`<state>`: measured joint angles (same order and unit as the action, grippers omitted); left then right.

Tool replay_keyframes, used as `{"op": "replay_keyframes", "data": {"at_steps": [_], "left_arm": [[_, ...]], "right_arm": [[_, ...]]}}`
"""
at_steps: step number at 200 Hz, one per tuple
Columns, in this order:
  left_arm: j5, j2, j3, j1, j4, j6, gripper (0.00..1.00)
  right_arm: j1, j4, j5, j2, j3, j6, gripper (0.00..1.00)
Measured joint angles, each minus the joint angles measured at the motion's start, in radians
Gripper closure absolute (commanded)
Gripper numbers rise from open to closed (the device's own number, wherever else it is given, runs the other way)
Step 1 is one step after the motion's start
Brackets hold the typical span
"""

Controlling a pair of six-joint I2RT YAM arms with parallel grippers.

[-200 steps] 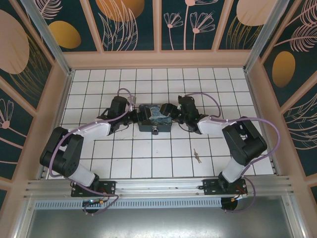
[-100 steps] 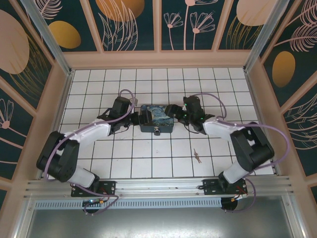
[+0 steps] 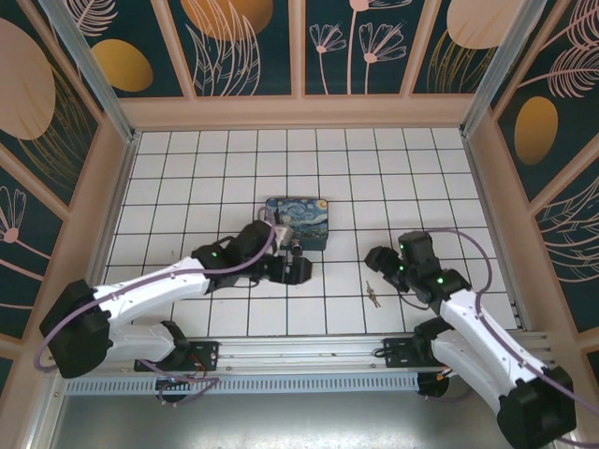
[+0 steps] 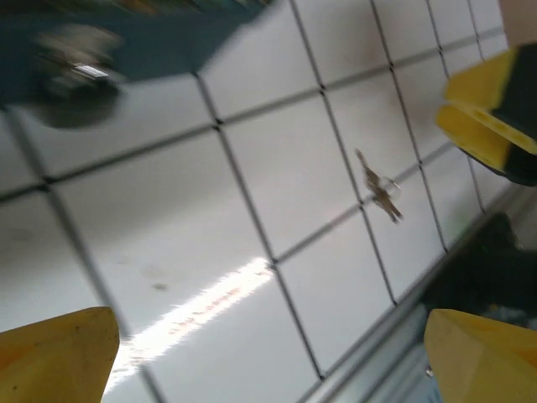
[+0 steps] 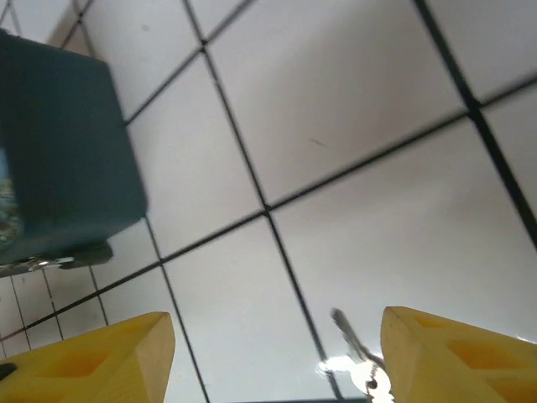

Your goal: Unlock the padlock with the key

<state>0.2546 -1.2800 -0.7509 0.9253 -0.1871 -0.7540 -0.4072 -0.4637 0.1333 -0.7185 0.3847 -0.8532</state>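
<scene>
Right end effector (image 5: 274, 344) spread, empty, near key (image 3: 373, 295), lower right of top view; left end effector (image 4: 268, 344) spread, near padlock (image 3: 293, 246), centre. Risk: flat thin key skidded across counter (image 3: 187, 168) when pinched.

I list: box (image 3: 304, 217), blue-yellow swirls; floor (image 3: 187, 168), white tiles, black grid; key (image 3: 372, 294), silvery-brass; walls (image 3: 243, 56), teal, orange discs.

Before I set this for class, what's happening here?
Two robot arms are set to open a padlock at the front of a painted box. Nothing is held: the key lies on the tiled floor. The right gripper hovers open beside it; the left gripper, also open, is just in front of the box.
</scene>
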Motion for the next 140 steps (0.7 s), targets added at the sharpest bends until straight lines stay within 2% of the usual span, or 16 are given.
{"op": "replay_keyframes", "data": {"at_steps": [19, 39, 103, 140], "left_arm": [[0.038, -0.106, -0.035, 0.051, 0.080, -0.042, 0.08], [0.064, -0.176, -0.045, 0.061, 0.148, -0.071, 0.07], [0.132, -0.237, -0.046, 0.060, 0.313, -0.163, 0.06], [0.153, -0.259, -0.045, 0.049, 0.368, -0.195, 0.06]], "right_arm": [[0.000, -0.006, 0.001, 0.027, -0.053, -0.025, 0.41], [0.000, -0.004, 0.013, 0.026, -0.100, -0.031, 0.43], [-0.020, 0.022, 0.092, 0.027, -0.140, -0.038, 0.55], [-0.053, 0.047, 0.103, 0.011, -0.155, -0.039, 0.54]]}}
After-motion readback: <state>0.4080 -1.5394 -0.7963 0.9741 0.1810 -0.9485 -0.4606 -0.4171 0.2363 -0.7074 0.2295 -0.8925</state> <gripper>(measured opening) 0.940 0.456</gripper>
